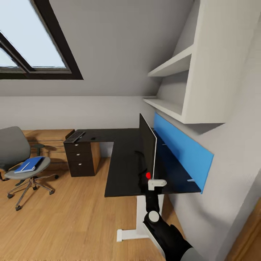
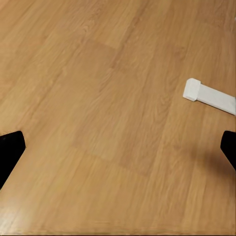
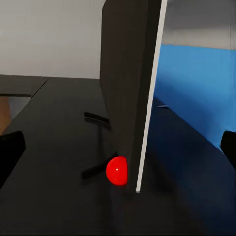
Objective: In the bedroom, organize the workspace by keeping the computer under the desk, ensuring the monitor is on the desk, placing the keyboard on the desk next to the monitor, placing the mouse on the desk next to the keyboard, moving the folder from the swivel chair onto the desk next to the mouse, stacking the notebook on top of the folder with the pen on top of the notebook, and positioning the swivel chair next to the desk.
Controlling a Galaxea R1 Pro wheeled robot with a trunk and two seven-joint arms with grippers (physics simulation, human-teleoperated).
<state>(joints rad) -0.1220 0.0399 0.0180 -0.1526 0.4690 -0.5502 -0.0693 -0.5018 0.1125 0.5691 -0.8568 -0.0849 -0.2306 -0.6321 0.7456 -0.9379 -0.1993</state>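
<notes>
The monitor [image 1: 147, 150] stands edge-on on the black desk [image 1: 121, 170], its red dot [image 3: 117, 170] at the near lower corner. My right gripper [image 1: 157, 183] is at that corner, open, with the monitor's edge [image 3: 147, 98] between its wide-spread fingers and untouched. The keyboard [image 1: 75, 136] lies at the desk's far left end, with a small dark mouse [image 1: 93, 138] beside it. At the left stands the swivel chair [image 1: 16, 152], the blue folder [image 1: 30, 164] on its seat. I cannot make out the notebook or pen. The computer is out of view. My left gripper [image 2: 120, 147] hangs open over the floor.
A blue back panel [image 1: 181, 148] runs behind the monitor, with white shelves [image 1: 170, 105] above it. Dark drawers [image 1: 79, 159] sit under the desk's left end. The white desk foot [image 2: 209, 96] lies on the wood floor. A light wood cabinet [image 1: 49, 139] stands behind the chair.
</notes>
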